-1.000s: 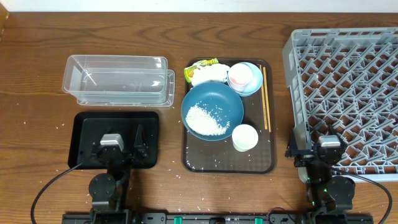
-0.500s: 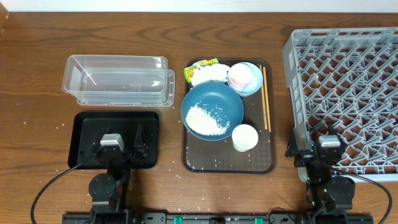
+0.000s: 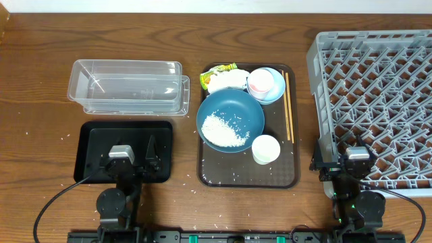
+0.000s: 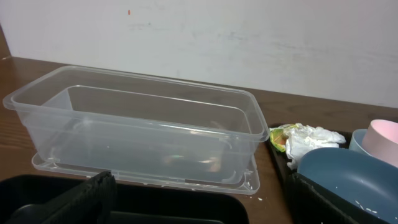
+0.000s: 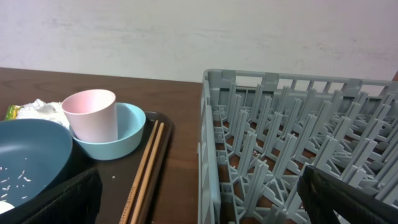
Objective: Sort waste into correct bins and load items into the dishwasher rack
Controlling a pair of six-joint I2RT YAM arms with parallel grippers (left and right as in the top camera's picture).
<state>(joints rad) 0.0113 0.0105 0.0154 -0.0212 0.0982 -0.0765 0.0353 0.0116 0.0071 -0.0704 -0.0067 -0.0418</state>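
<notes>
On a brown serving tray point(image 3: 223, 177) sit a large dark-blue bowl point(image 3: 236, 104) holding white rice point(image 3: 224, 129), a pink cup point(image 3: 260, 82) inside a small light-blue bowl point(image 3: 275, 93), a white cup point(image 3: 266, 148), chopsticks point(image 3: 288, 106) and a crumpled tissue with yellow-green wrapper point(image 3: 225, 77). The clear container point(image 3: 128, 86) and black tray point(image 3: 91, 135) lie left. The grey rack point(image 3: 378, 88) stands right. My left gripper point(image 3: 133, 156) is open and empty over the black tray point(image 4: 186, 208). My right gripper point(image 3: 345, 165) is open and empty at the rack's front-left corner point(image 5: 280, 137).
Loose rice grains are scattered on the wooden table and on the serving tray's floor. The left wrist view shows the clear container point(image 4: 143, 134) just ahead. The right wrist view shows the chopsticks point(image 5: 146, 168) and pink cup point(image 5: 93, 112) to the left.
</notes>
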